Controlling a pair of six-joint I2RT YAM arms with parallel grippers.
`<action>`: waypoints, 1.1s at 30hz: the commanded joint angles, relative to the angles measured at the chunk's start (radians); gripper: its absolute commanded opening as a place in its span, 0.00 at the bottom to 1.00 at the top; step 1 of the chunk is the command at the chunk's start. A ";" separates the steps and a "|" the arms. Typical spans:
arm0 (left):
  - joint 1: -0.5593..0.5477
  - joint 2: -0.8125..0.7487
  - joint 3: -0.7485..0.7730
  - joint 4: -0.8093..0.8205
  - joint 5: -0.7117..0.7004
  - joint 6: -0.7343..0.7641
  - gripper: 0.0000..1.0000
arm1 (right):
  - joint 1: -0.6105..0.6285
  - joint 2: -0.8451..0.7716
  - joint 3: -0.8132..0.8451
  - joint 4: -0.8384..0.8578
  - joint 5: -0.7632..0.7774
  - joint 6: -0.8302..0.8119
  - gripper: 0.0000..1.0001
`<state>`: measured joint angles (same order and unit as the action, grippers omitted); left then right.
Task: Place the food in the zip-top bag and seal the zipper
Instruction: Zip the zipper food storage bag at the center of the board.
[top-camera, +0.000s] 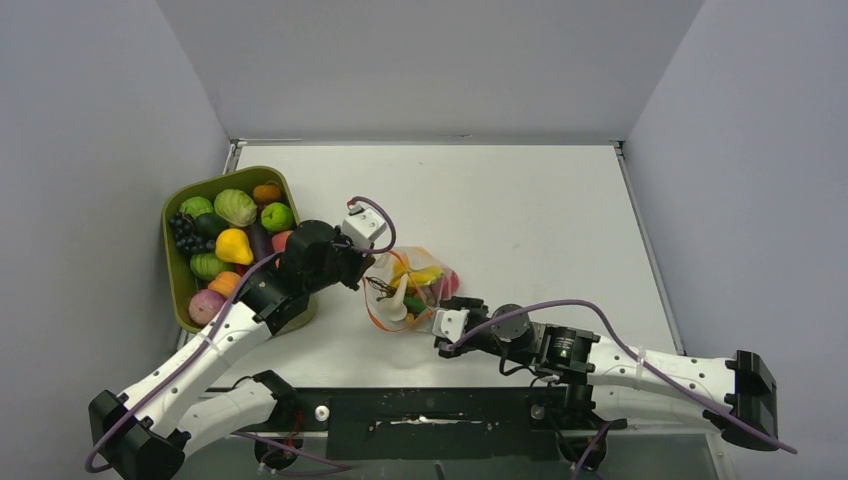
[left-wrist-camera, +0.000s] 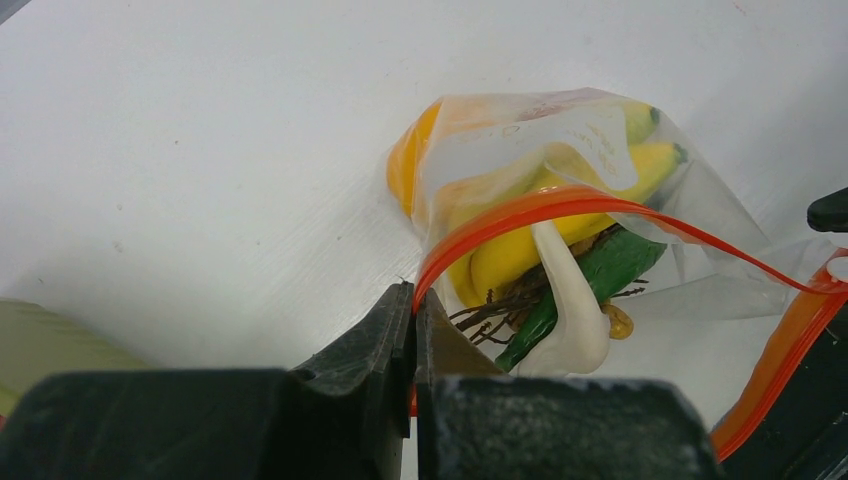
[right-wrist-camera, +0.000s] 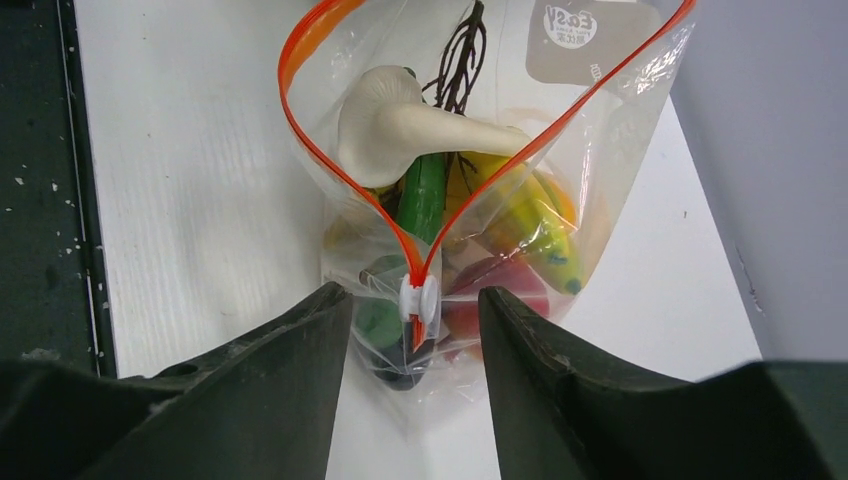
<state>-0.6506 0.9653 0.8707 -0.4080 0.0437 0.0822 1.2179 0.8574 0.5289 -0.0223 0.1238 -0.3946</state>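
The clear zip-top bag (top-camera: 415, 290) lies mid-table with its mouth open. Inside it are yellow bananas (left-wrist-camera: 560, 215), a white mushroom (right-wrist-camera: 400, 122), a green piece (right-wrist-camera: 424, 195) and a red piece (right-wrist-camera: 495, 285). My left gripper (left-wrist-camera: 414, 300) is shut on the red zipper strip (left-wrist-camera: 540, 205) at the bag's left end. My right gripper (right-wrist-camera: 415, 310) is open, its fingers either side of the white slider (right-wrist-camera: 418, 298) at the zipper's near end, not touching it. More food (top-camera: 233, 245) fills the olive-green tray (top-camera: 178, 285) at the left.
The tray stands against the left wall beside my left arm. A black panel (top-camera: 440, 420) runs along the table's near edge. Grey walls close in the table at the back and both sides.
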 joint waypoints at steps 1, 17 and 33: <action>0.006 -0.020 0.037 0.034 0.039 -0.016 0.00 | -0.011 -0.029 -0.005 0.107 0.017 -0.058 0.48; 0.010 -0.053 0.084 -0.023 0.039 -0.017 0.00 | -0.214 -0.104 0.042 0.055 -0.174 -0.009 0.00; 0.008 -0.080 0.256 -0.051 0.403 0.281 0.49 | -0.308 -0.088 0.101 0.026 -0.319 0.094 0.00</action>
<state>-0.6441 0.9039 1.0763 -0.5659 0.1688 0.2028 0.9482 0.7479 0.5468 -0.0257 -0.1364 -0.3374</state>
